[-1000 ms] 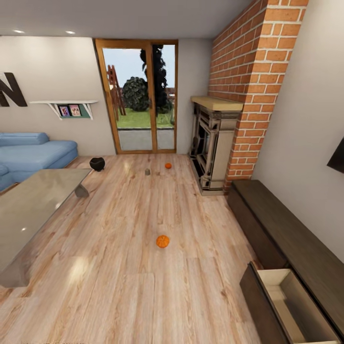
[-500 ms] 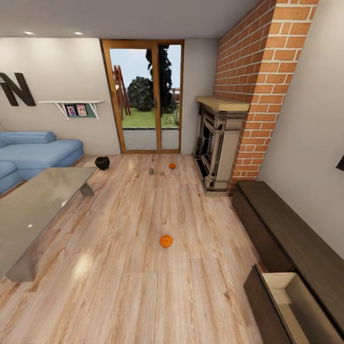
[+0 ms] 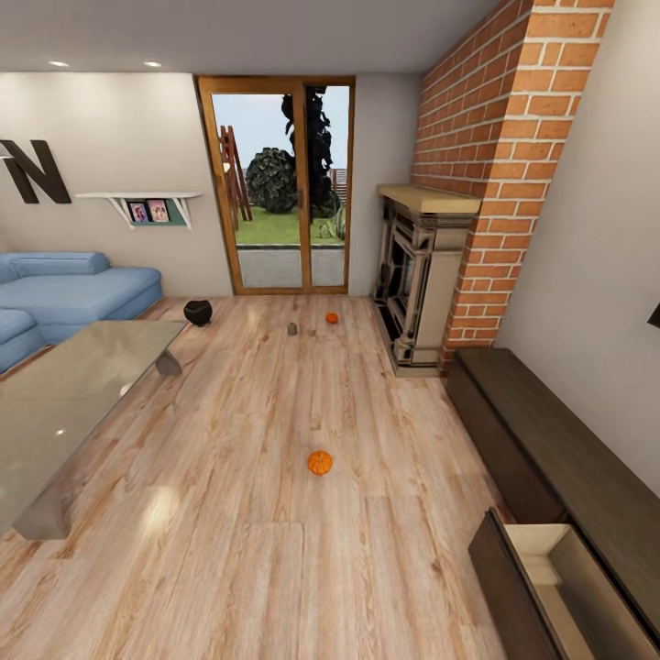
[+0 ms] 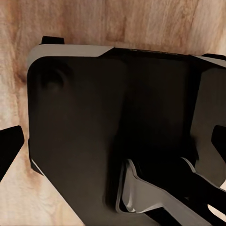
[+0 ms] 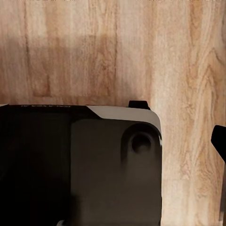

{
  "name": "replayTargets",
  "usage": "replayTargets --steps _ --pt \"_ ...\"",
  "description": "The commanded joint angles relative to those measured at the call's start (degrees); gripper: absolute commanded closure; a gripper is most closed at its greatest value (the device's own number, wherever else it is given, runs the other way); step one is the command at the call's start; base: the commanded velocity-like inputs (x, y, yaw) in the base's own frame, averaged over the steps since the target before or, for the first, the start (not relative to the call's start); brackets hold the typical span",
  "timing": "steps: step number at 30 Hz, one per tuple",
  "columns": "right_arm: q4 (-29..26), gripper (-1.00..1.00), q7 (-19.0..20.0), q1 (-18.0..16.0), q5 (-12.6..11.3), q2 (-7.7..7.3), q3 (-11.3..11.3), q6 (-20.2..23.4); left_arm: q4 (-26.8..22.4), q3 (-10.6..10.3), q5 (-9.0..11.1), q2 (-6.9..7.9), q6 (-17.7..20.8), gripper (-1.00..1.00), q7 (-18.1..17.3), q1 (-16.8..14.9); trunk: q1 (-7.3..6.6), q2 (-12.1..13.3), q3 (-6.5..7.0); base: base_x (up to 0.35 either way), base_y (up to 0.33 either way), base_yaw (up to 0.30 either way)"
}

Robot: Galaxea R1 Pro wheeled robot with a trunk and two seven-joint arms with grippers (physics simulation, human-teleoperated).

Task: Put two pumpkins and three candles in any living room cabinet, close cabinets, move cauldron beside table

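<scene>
One orange pumpkin (image 3: 320, 463) lies on the wood floor mid-room. A second pumpkin (image 3: 332, 318) sits far off near the glass door, with a small grey candle (image 3: 292, 328) to its left. The black cauldron (image 3: 197, 313) stands on the floor just beyond the far corner of the glossy grey table (image 3: 64, 403). The dark-brown cabinet (image 3: 550, 440) runs along the right wall, and its nearest drawer (image 3: 550, 573) is pulled open, showing a pale inside. The left gripper (image 4: 113, 146) hangs open above the robot's black base. One of the right gripper's fingertips (image 5: 219, 139) shows at the frame edge, set wide.
A beige fireplace (image 3: 417, 275) under a red-brick chimney stands beyond the cabinet. A blue sofa (image 3: 78, 289) is behind the table at the left. Glass doors (image 3: 280, 183) close the far wall. Bare floor lies between the table and the cabinet.
The whole picture has shifted slightly right, so the camera has turned a little left. Nothing in the room has moved.
</scene>
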Motion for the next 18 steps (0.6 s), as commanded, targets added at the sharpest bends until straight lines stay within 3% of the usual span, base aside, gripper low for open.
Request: replayTargets --steps 1,18 --pt "0.1 -1.00 -0.1 -0.1 -0.5 0.03 0.5 -0.3 0.0 -0.2 0.6 0.02 0.3 -1.00 -0.2 0.0 0.03 -0.1 -0.12 0.000 0.000 0.001" --pt "-0.1 -1.00 -0.2 -0.1 -0.5 -0.49 0.5 -0.3 0.0 -0.2 0.6 -0.02 0.6 -1.00 0.0 0.0 0.03 -0.1 -0.12 0.000 0.000 0.000"
